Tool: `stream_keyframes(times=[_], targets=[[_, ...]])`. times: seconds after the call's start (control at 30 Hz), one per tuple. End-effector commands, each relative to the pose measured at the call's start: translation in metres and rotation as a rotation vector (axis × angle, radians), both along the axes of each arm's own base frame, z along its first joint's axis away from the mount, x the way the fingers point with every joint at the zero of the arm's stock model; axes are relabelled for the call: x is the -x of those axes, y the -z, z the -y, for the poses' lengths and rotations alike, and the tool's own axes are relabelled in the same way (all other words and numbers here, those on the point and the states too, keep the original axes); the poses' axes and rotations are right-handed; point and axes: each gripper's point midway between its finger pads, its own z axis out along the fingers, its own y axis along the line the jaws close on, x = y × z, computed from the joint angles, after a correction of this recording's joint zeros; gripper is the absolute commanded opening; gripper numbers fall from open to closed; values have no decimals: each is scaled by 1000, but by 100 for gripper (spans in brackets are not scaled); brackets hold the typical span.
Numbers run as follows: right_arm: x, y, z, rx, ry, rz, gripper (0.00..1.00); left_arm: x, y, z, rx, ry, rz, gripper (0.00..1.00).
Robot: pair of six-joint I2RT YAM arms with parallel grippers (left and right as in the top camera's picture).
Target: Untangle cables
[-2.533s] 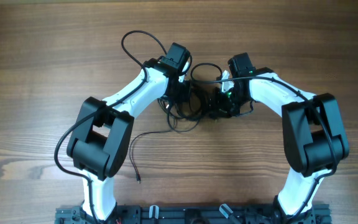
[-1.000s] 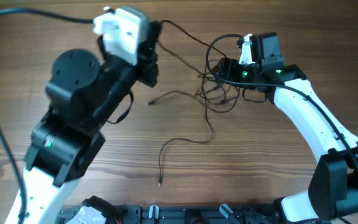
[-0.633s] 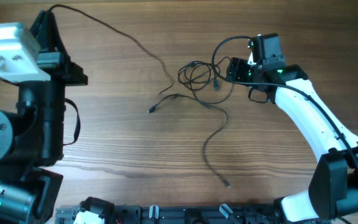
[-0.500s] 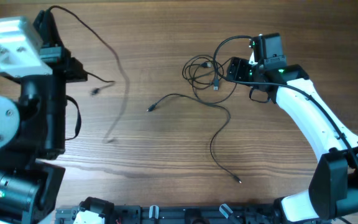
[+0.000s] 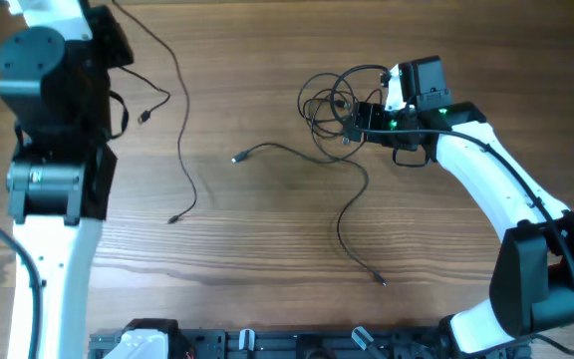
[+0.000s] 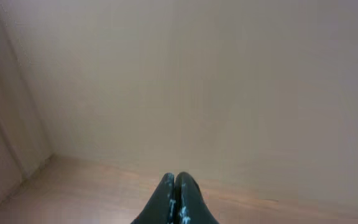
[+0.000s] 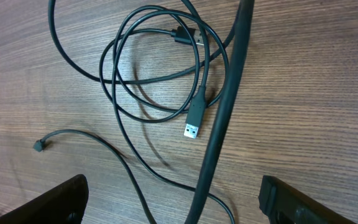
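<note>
The cables lie in three lots. A black coil (image 5: 323, 100) sits under my right gripper (image 5: 353, 120); in the right wrist view the coil (image 7: 154, 68) shows a silver-tipped USB plug (image 7: 193, 124). My right gripper (image 7: 176, 205) is open wide, and a thicker black cord (image 7: 225, 106) passes between its jaws, ungripped. One long loose cable (image 5: 352, 199) snakes across the middle of the table. My left arm (image 5: 53, 110) is raised at the far left, and a thin cable (image 5: 180, 130) dangles from its top end. My left gripper (image 6: 176, 182) is shut; the wrist view shows no cable at its tips.
The wooden table (image 5: 267, 259) runs under everything. A small plug end (image 7: 40, 145) of the loose cable lies left of the coil. The left wrist camera faces a plain beige wall (image 6: 197, 81). The arm bases stand along the front edge (image 5: 297, 344).
My left arm has swung up and back to the top left, pulling one cable clear of the tangle. My right jaws have opened wider over the coil.
</note>
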Motion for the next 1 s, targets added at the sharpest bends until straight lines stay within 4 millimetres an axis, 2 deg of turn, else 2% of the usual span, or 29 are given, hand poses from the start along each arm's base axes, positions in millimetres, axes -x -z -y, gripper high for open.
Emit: stream_keyframes(times=[0.0, 0.07, 0.1, 0.37, 0.47, 0.57, 0.63, 0.67, 0.7, 0.73, 0.83, 0.97], targets=[[5, 10, -2, -6, -20, -29, 90, -19, 70, -22, 106, -32, -215, 4], [4, 10, -2, -7, -19, -27, 91, -12, 118, -25, 164, -67, -384, 4], [4, 10, -2, -6, -19, -26, 91, -8, 132, -25, 186, -79, -438, 4], [5, 10, -2, -6, -20, -28, 91, 36, 224, -22, 353, -219, -817, 4], [4, 11, 0, 4, -15, -26, 91, 52, 268, -6, 424, -202, -1019, 4], [4, 11, -1, 4, -18, -27, 91, 71, 310, -4, 424, -236, -1211, 20], [4, 11, -1, 4, -18, -27, 91, 81, 332, -4, 422, -253, -1295, 22], [5, 11, -1, 4, -18, -27, 91, 91, 348, -3, 420, -264, -1349, 35], [4, 11, -1, 4, -18, -27, 91, 100, 362, -3, 419, -271, -1381, 62], [4, 11, -1, 4, -18, -27, 91, 103, 369, 0, 430, -264, -1390, 68], [4, 11, -1, 4, -18, -27, 91, 111, 383, 7, 459, -243, -1414, 76], [4, 11, -1, 4, -18, -27, 92, 124, 413, 17, 507, -206, -1426, 73]])
